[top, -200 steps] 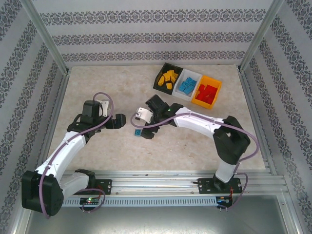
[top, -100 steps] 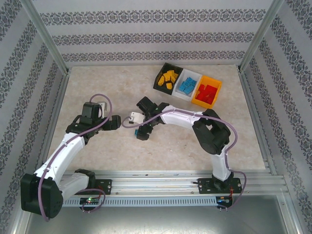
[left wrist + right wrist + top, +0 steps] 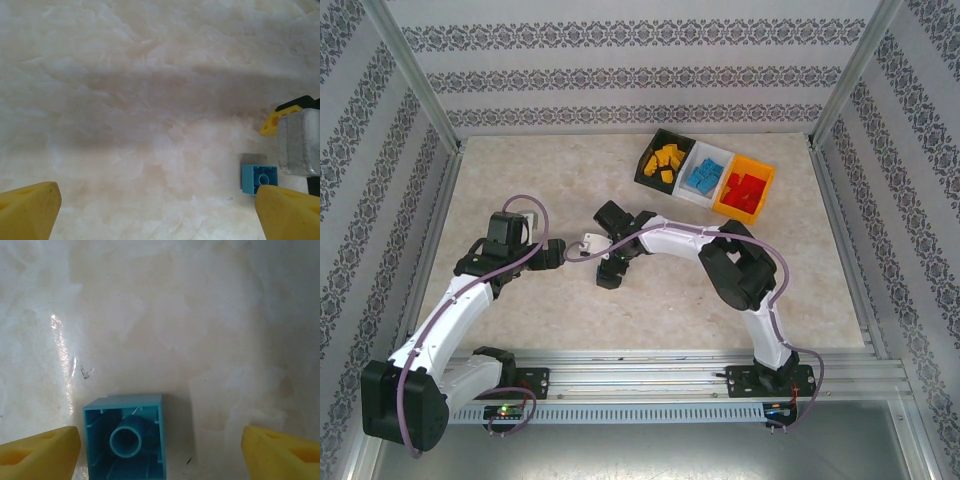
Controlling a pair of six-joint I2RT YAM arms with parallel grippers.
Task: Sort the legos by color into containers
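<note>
A blue lego (image 3: 125,437) lies hollow side up on the table, between the yellow fingertips (image 3: 40,452) of my right gripper (image 3: 160,455). The gripper is open, its left finger close beside the brick and its right finger well apart from it. In the top view the right gripper (image 3: 605,272) hangs low at the table's middle. My left gripper (image 3: 555,252) stands open just to its left, and its wrist view shows the same blue lego (image 3: 259,178). The containers stand at the back: a black bin (image 3: 647,155) with yellow legos (image 3: 665,162), a white bin (image 3: 712,149) with blue ones, an orange bin (image 3: 736,212) with red ones.
The right gripper's grey body (image 3: 299,142) and one yellow finger (image 3: 272,122) stand at the right edge of the left wrist view. Patterned walls and metal posts close in the marble-look table on three sides. A metal rail runs along the near edge.
The right arm has folded and carried its gripper a little left and down over the blue lego, its fingers narrowing. The left gripper has drawn back slightly to the left.
</note>
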